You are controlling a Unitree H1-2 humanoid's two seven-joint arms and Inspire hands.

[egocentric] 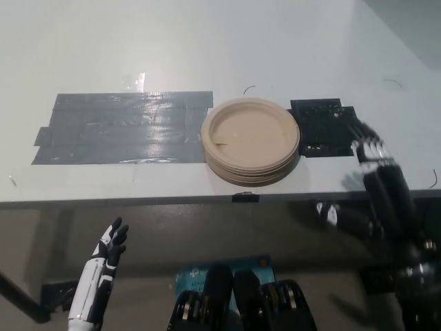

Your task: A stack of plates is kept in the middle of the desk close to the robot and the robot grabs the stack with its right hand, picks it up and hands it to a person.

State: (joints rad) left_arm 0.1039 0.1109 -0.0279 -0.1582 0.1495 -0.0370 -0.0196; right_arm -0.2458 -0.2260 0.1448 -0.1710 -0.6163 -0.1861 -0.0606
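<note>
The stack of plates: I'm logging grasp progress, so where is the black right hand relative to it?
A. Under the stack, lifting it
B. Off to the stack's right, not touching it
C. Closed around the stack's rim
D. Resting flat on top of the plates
B: the right hand sits at the desk edge with open fingers, apart from the stack of plates.
</note>
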